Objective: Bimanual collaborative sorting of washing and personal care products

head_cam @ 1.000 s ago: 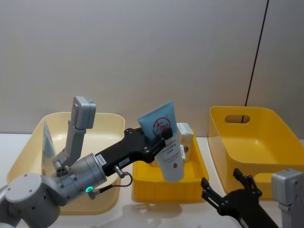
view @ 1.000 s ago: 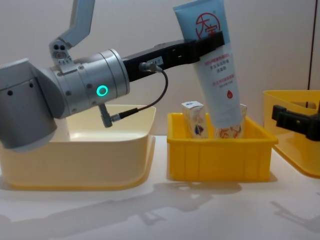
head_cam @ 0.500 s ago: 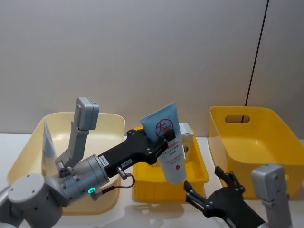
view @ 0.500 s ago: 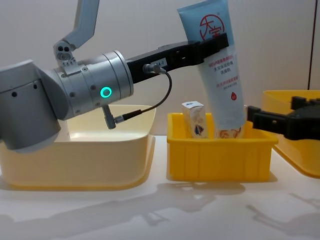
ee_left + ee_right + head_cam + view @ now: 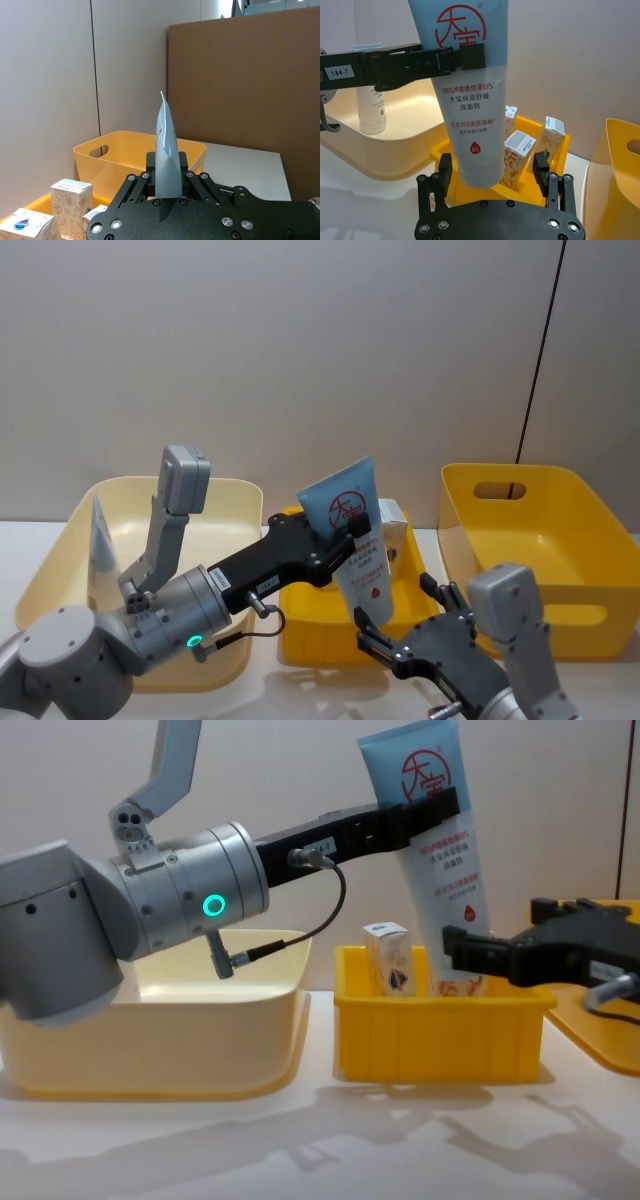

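Note:
My left gripper [image 5: 352, 527] is shut on a light-blue tube [image 5: 362, 575] with a red round logo, holding it upright and slightly tilted, cap end down, over the small yellow tray [image 5: 300, 635]. In the chest view the tube [image 5: 440, 870] hangs above the tray's right half. My right gripper [image 5: 492, 170] is open, one finger on each side of the tube's [image 5: 472, 125] lower end. Several white cartons [image 5: 517, 150] stand in the tray behind it. A second tube [image 5: 100, 540] stands in the cream bin [image 5: 60, 570].
A large yellow bin [image 5: 540, 530] with a handle slot sits at the right, beside my right arm. The cream bin takes up the left side under my left arm. A grey wall stands close behind all three containers.
My right gripper has come in from the right and forward until its open fingers straddle the tube's lower end. The left gripper and the tube have barely shifted.

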Action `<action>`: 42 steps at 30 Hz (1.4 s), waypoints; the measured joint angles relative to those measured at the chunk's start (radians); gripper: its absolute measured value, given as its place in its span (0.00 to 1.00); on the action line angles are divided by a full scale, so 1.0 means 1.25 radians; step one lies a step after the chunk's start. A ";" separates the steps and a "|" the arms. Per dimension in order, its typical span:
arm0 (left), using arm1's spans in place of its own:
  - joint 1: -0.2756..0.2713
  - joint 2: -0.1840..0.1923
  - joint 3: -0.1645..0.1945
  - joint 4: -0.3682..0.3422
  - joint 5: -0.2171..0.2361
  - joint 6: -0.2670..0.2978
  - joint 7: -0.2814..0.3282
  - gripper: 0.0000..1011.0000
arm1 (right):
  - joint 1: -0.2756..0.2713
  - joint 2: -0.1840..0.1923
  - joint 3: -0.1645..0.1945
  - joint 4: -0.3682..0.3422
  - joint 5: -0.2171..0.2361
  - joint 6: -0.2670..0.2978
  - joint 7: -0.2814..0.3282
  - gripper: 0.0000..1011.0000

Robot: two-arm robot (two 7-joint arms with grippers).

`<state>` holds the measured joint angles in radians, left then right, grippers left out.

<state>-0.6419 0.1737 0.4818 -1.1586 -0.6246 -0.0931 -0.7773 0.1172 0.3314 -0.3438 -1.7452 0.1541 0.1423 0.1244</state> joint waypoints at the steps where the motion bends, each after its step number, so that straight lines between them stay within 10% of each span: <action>1: 0.000 0.000 0.000 0.000 0.000 0.000 0.000 0.22 | 0.006 -0.006 -0.004 0.005 -0.008 0.000 -0.006 0.99; 17: 0.000 0.000 0.001 0.000 0.000 0.000 0.000 0.22 | 0.059 -0.065 -0.041 0.063 -0.072 -0.012 -0.049 0.99; 30: 0.000 0.000 0.000 0.000 0.000 0.000 0.000 0.22 | 0.075 -0.083 -0.052 0.083 -0.091 -0.018 -0.059 0.70; 42: 0.000 0.000 0.001 0.000 0.000 0.000 0.000 0.34 | 0.080 -0.090 -0.056 0.089 -0.097 -0.020 -0.061 0.62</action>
<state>-0.6419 0.1732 0.4825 -1.1587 -0.6245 -0.0934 -0.7773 0.2170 0.2192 -0.4136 -1.6343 0.0334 0.1173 0.0481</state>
